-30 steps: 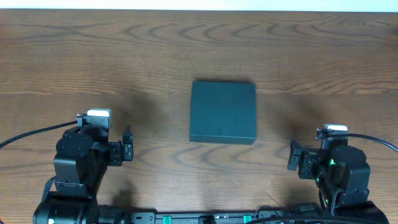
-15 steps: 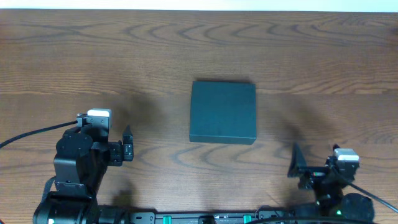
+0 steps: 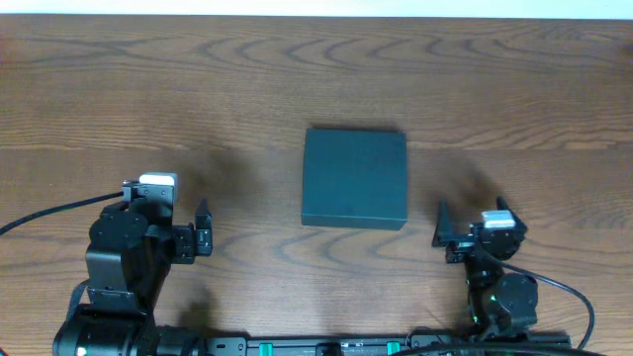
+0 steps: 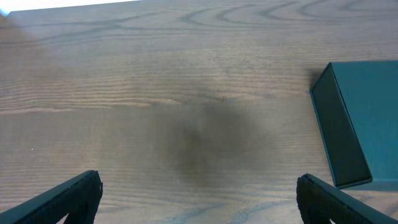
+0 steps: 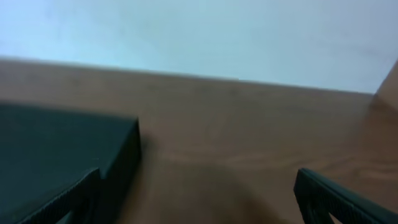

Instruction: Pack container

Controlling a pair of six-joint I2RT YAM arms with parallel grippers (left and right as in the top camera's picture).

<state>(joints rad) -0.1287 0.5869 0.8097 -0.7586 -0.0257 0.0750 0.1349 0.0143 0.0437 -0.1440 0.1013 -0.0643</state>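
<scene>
I see the container point(image 3: 354, 179) lying flat at the middle of the desk point(image 3: 297, 79), lid down and flush, so I cannot tell what is inside. My left gripper point(image 3: 203, 240) waits near the front-left edge, fingers spread wide and holding nothing, well apart from the box. My right gripper point(image 3: 447, 237) sits near the front edge just right of the box, fingers also spread and empty; I judge it is lining up on the box's right side.

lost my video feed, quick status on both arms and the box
Left gripper open, empty, left of container. Right gripper open, empty, by its near right corner. Container shut, untouched. Nothing in the way.
</scene>
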